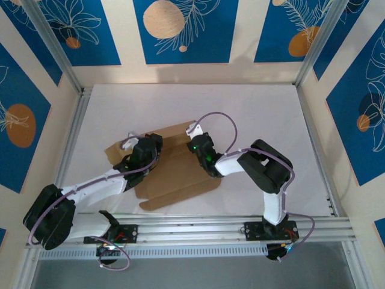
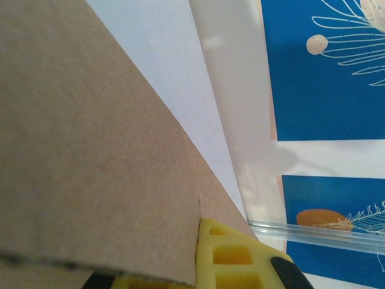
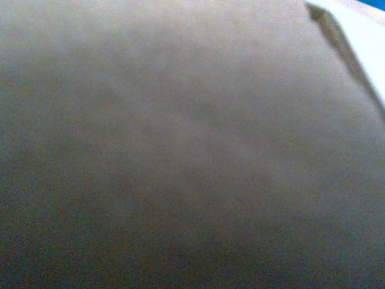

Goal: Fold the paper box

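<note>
One box [image 1: 180, 180] lies partly folded on the table [image 1: 252, 108] between your arms. Left gripper [image 1: 153, 143] pinches a raised flap [image 2: 108, 150]; right gripper [image 1: 194, 132] sits against cardboard, its opening impossible to tell. Uneven pulling could tear or free that flap.

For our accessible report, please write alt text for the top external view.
Two robot arms reach onto a brown paper box on a white table, left gripper at its left part, right gripper at its far edge.
</note>
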`<state>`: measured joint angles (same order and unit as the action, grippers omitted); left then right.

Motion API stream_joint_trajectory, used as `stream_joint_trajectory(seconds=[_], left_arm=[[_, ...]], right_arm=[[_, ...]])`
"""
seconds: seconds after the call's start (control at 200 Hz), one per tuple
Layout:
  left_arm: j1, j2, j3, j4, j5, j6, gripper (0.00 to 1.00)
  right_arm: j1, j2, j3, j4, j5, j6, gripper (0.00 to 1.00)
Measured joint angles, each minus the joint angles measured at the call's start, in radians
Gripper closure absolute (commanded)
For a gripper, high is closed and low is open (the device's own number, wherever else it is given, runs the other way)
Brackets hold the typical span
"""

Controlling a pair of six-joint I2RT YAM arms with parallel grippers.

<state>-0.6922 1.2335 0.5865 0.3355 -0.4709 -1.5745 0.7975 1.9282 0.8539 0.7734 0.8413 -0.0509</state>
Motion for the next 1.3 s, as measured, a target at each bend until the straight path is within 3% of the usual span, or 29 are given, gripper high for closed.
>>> stream_joint_trajectory(seconds=[0.15, 0.205, 0.38, 0.51, 0.755, 1.02, 1.065, 1.16, 1.271, 1.301], left_arm=[[0.000, 0.000, 0.000, -0.001, -0.011, -0.006, 1.00], [0.000, 0.002, 0.001, 0.000, -0.011, -0.007, 1.00], [-0.010, 0.005, 0.009, -0.001, -0.012, -0.006, 1.00], [-0.019, 0.012, 0.019, -0.001, 0.009, -0.006, 1.00], [-0.020, 0.085, 0.089, -0.001, 0.033, -0.006, 1.00], [-0.025, 0.153, 0.132, 0.026, 0.059, -0.006, 1.00], [-0.027, 0.164, 0.138, 0.034, 0.065, -0.005, 1.00], [-0.034, 0.190, 0.154, 0.051, 0.087, 0.005, 1.00], [-0.042, 0.216, 0.184, 0.053, 0.128, 0.039, 1.00], [-0.043, 0.218, 0.189, 0.053, 0.135, 0.043, 1.00]], right_arm=[[0.008, 0.008, 0.022, -0.022, 0.032, 0.018, 0.90], [0.008, 0.007, 0.023, -0.029, 0.032, 0.027, 0.83], [-0.010, -0.032, -0.002, -0.064, 0.002, 0.015, 0.32], [-0.036, -0.138, -0.116, -0.066, -0.146, -0.013, 0.00], [-0.123, -0.438, -0.296, -0.104, -0.527, 0.036, 0.00], [-0.288, -0.769, -0.351, -0.206, -0.764, 0.210, 0.00], [-0.298, -0.812, -0.344, -0.249, -0.794, 0.249, 0.04], [-0.298, -0.857, -0.275, -0.407, -0.828, 0.364, 0.22], [-0.283, -0.863, -0.148, -0.576, -0.785, 0.480, 0.30], [-0.280, -0.869, -0.134, -0.594, -0.772, 0.515, 0.37]])
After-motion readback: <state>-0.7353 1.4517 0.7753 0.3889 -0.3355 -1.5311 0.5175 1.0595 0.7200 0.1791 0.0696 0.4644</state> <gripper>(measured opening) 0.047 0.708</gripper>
